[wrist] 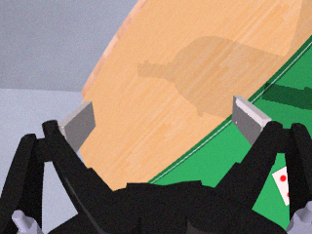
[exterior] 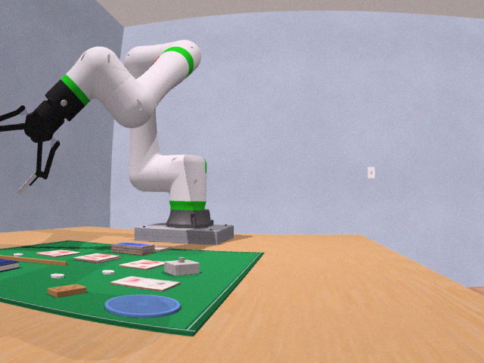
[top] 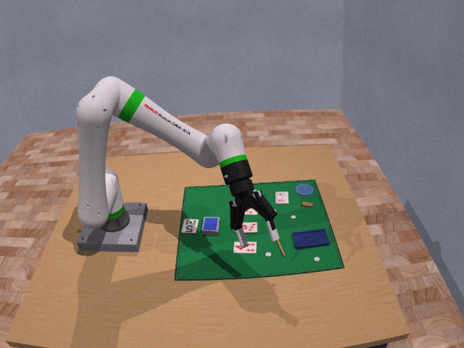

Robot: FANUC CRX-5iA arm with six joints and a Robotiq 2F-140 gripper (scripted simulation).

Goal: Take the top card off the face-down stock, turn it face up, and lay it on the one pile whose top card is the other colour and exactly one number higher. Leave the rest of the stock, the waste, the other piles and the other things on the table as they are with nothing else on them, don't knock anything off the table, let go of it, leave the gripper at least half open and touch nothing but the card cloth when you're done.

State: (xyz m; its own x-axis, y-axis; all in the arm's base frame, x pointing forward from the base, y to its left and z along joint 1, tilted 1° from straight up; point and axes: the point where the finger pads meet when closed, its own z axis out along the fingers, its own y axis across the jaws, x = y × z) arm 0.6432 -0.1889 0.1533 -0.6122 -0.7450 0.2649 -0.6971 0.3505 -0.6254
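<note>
The face-down stock is a blue-backed stack on the green card cloth. A face-up black 5 lies beside it. A red 4, a red card and another red card lie in a row; the last two numbers are unclear. A card with red and black print lies farther off. My gripper is wide open and empty, tilted above the cloth; one finger is outside the exterior view.
A blue box, a wooden stick, a wooden block, a blue disc, a grey knobbed block and several white discs are on the cloth.
</note>
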